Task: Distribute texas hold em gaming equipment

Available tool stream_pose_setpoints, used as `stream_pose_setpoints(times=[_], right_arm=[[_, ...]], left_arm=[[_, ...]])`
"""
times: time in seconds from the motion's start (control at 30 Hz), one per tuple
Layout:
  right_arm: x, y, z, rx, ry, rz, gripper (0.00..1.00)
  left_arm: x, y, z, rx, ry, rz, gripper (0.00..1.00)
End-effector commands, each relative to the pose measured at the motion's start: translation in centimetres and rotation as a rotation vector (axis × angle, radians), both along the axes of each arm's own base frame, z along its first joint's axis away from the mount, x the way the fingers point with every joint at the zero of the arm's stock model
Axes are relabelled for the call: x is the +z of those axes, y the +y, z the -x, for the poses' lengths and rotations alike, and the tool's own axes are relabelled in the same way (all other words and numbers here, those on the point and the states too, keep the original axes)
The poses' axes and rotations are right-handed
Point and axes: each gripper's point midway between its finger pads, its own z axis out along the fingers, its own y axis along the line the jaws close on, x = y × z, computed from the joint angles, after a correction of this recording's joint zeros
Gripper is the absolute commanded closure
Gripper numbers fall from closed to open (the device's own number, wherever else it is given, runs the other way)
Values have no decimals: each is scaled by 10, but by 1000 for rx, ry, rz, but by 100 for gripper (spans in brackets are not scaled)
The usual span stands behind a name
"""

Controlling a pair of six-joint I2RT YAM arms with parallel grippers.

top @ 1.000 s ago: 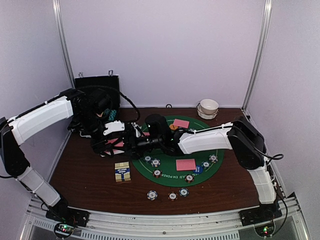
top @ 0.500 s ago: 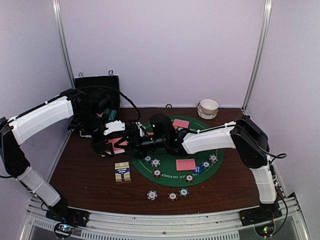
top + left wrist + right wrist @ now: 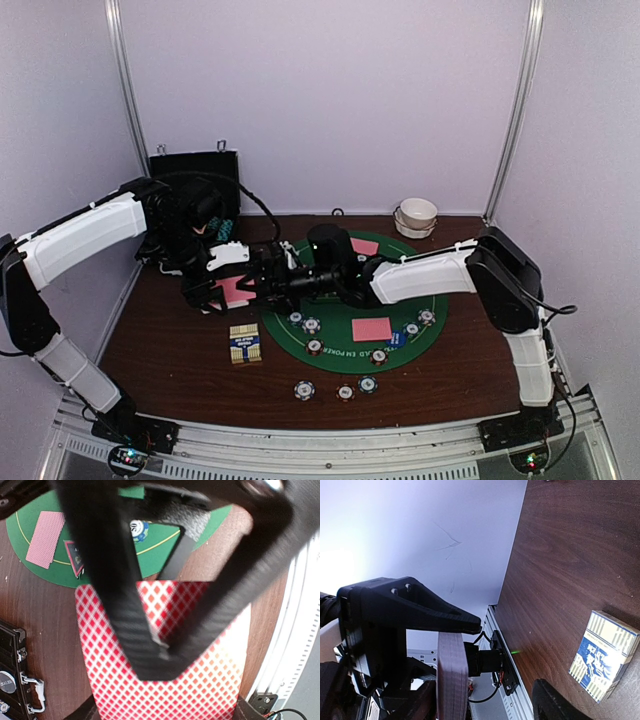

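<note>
My left gripper [image 3: 222, 287] is shut on a deck of pink-backed playing cards [image 3: 238, 290], held above the table left of the green mat [image 3: 440, 305]. In the left wrist view the deck [image 3: 200, 680] fills the space across the left gripper [image 3: 165, 707]. A black finger of the other arm crosses its back. My right gripper [image 3: 264, 283] is at the deck and stands open. In the right wrist view the deck [image 3: 452, 675] is edge-on inside the right gripper [image 3: 487, 705], next to one finger and well apart from the other. Cards [image 3: 371, 329] and striped chips [image 3: 312, 324] lie on the mat.
The blue-and-yellow card box [image 3: 245, 344] lies just below the grippers. Three chips [image 3: 345, 392] sit near the front edge. A white bowl [image 3: 418, 213] stands at the back right. An open black case [image 3: 195, 170] stands at the back left.
The right gripper has drawn back slightly to the right and its jaws have narrowed a little. The left arm and the deck have stayed put.
</note>
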Motion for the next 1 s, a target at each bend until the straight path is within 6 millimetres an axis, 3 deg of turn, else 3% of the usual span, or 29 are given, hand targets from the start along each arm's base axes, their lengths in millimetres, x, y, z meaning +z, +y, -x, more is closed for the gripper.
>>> stream_pose_setpoints(times=[0.0, 0.3, 0.53, 0.97], right_arm=[[28, -7, -12, -17, -1, -45, 36], [35, -8, -8, 18, -12, -13, 48], [38, -16, 3, 49, -3, 16, 69], [53, -23, 10, 63, 24, -14, 88]], left_arm=[[6, 1, 3, -6, -7, 15, 100], [3, 3, 4, -6, -7, 4, 100], [1, 4, 4, -7, -6, -4, 100], [2, 4, 2, -4, -12, -7, 100]])
